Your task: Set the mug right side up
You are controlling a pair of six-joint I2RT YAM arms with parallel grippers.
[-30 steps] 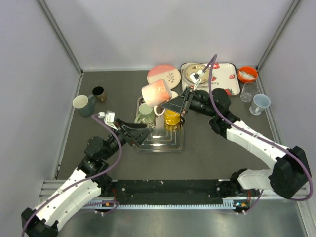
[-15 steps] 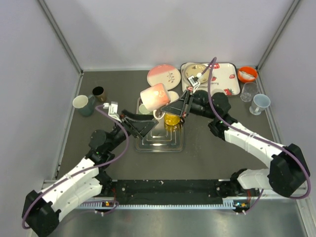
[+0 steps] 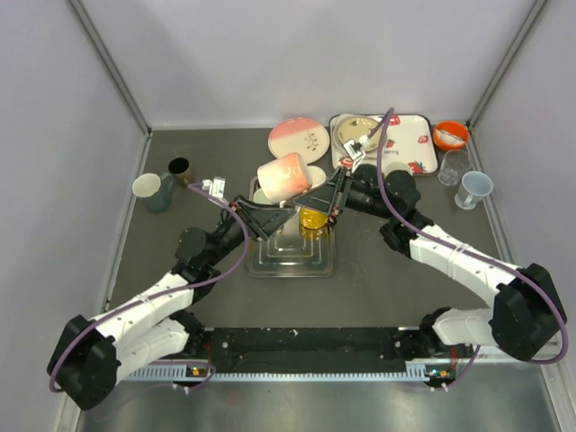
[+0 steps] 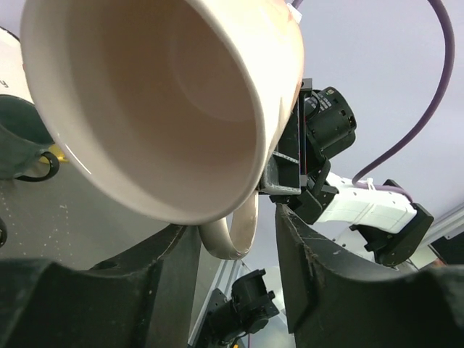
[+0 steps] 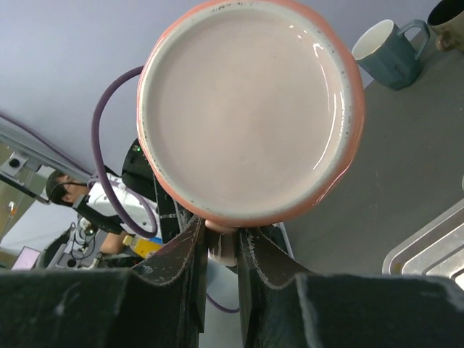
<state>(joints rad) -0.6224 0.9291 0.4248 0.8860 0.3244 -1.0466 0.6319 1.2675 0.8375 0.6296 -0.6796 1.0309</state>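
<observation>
The pink mug (image 3: 286,176) with a cream inside hangs in the air above the metal tray, tipped on its side with its mouth toward the left arm. My right gripper (image 3: 312,193) is shut on the mug's handle; in the right wrist view (image 5: 221,233) the mug's base (image 5: 246,109) fills the frame above the fingers. My left gripper (image 3: 268,216) is open just below the mug. In the left wrist view (image 4: 235,239) the handle (image 4: 241,230) hangs between the spread fingers under the mug's mouth (image 4: 167,94), and I see no contact.
A metal tray (image 3: 292,263) lies under the mug with a yellow cup (image 3: 313,219) and a green mug (image 3: 260,195) on it. A teal mug (image 3: 151,190) and a dark cup (image 3: 180,169) stand at the left. Plates (image 3: 299,138), an orange bowl (image 3: 450,135), a glass (image 3: 453,166) and a blue cup (image 3: 474,189) sit at the back right.
My left arm has reached up and forward, bringing its open gripper under the mug. The right gripper has kept hold of the mug and shifted it only slightly.
</observation>
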